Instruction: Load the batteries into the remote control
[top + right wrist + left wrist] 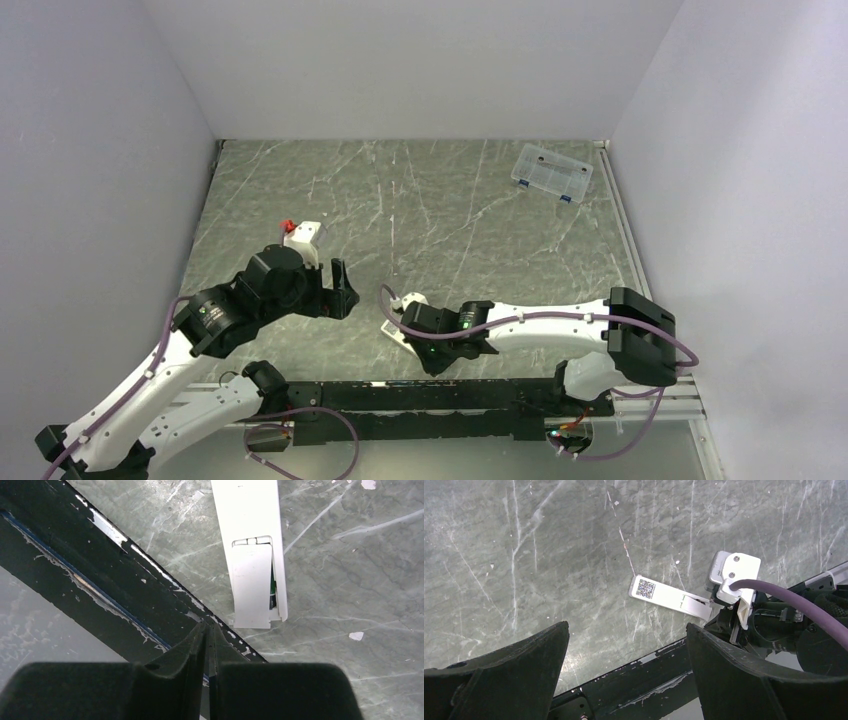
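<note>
Right gripper (207,626), fingers pressed nearly together, holding nothing; its tips just beside the remote control (250,525), flat on the table (350,580), top cut off; battery cover (252,585) askew, hiding all but a green battery (273,587) sliver; left gripper (626,652) wide, empty.

Pale walls (400,60) box in a grey-green marbled table (450,200) (scratched white), evenly lit.

smooth white plastic remote control (250,520), scratched marbled table (350,580).
</note>
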`<action>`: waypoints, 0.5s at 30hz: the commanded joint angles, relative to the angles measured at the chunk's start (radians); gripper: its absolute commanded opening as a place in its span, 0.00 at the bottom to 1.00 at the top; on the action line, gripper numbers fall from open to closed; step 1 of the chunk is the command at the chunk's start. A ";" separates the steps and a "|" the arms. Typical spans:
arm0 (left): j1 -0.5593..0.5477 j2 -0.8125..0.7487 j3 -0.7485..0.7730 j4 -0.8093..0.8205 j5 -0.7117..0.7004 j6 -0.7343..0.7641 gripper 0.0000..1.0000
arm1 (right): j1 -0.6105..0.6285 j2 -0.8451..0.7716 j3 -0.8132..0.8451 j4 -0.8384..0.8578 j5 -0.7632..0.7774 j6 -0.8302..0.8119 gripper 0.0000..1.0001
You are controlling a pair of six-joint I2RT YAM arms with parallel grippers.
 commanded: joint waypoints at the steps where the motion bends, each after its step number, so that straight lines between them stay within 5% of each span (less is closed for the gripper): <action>1: 0.000 -0.002 0.001 0.033 0.006 0.014 0.93 | 0.006 -0.009 0.003 0.027 -0.007 0.022 0.10; 15: 0.000 -0.006 0.000 0.033 0.004 0.013 0.93 | 0.006 0.040 0.015 0.018 0.001 0.022 0.15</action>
